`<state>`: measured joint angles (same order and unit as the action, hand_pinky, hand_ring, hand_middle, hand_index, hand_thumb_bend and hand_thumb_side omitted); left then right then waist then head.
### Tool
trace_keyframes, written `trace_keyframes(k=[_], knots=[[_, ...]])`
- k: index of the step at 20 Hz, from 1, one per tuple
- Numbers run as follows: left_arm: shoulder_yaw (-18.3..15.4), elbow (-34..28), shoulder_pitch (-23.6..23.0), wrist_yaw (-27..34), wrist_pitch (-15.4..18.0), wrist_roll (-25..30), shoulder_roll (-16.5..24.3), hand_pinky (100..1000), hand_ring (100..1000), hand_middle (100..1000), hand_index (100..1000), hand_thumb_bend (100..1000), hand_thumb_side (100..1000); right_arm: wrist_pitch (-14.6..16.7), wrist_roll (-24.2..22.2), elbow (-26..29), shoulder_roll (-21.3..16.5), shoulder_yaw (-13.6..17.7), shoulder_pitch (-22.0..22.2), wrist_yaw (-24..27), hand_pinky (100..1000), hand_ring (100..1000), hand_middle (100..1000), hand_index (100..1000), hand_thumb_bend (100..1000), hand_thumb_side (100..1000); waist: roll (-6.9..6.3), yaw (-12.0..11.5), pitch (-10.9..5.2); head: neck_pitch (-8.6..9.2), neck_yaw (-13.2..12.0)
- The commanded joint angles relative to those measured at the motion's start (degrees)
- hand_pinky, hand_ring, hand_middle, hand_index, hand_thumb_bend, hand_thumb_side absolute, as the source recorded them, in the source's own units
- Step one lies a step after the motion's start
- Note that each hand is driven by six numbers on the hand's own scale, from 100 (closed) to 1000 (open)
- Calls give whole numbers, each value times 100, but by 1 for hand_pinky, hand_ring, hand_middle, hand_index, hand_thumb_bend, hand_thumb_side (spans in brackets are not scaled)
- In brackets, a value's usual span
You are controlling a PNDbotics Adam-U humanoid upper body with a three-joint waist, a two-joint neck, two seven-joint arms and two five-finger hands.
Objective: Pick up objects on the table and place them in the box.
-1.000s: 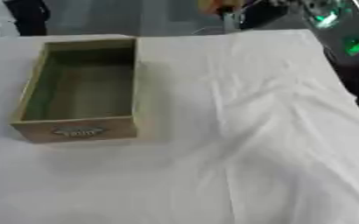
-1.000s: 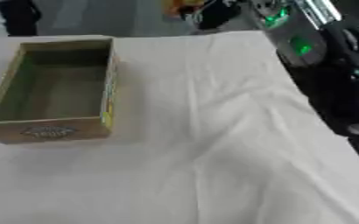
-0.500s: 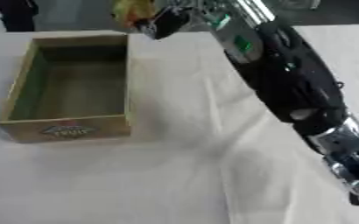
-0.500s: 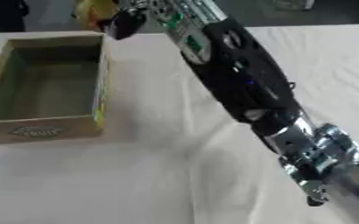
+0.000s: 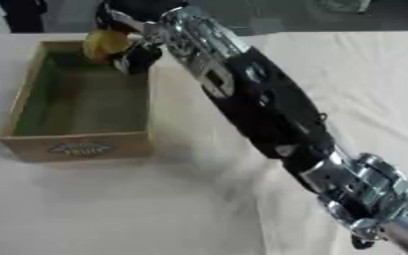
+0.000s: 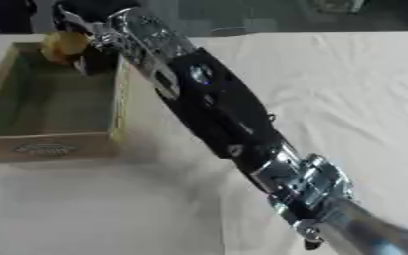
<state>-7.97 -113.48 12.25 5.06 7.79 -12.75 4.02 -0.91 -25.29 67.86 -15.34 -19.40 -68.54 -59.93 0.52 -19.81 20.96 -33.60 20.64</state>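
A wooden box [image 5: 77, 145] with a green inside stands at the left of the white-clothed table. My right arm [image 5: 259, 104] stretches diagonally from the lower right corner up to the box's far end. Its right hand [image 5: 131, 31] is curled round a small yellow object [image 5: 104, 43], which hangs over the far right part of the box's inside. Part of the yellow object is hidden by the fingers. The box floor below it looks bare. My left hand shows in neither view.
A wrinkled white cloth [image 5: 364, 89] covers the table. Dark things and a person's dark legs [image 5: 23, 14] stand beyond the far edge. The arm covers much of the table's middle.
My right arm has swung in from the far right edge, carrying the yellow object leftward, and now holds it over the box's far end. The camera has shifted as well.
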Motion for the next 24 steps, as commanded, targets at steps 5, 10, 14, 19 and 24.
trace_keyframes(k=[5,10,14,19,24], knots=[[31,-111,102,54,5,54,46,454,509,493,798,100,974,29,426,-898,381,232,-112,-649,720,616,476,600,110,149,-8,-98,-86,107,83],[41,-111,128,66,17,63,54,452,509,493,797,100,971,155,649,-1351,553,223,-82,-1095,723,641,523,667,145,189,-13,-144,-71,98,157],[43,-111,124,84,26,63,54,451,508,493,797,100,973,168,801,-1645,639,298,-53,-1504,738,685,602,752,192,249,-13,-211,-63,93,184],[73,-111,132,118,14,90,55,452,508,493,797,100,971,275,854,-1769,696,390,-41,-1676,742,700,637,843,400,407,-57,-191,-86,60,116],[78,-111,91,120,-4,107,52,452,508,493,797,100,972,204,901,-1409,649,460,-135,-1392,754,719,690,888,557,466,-69,-142,-128,34,23]])
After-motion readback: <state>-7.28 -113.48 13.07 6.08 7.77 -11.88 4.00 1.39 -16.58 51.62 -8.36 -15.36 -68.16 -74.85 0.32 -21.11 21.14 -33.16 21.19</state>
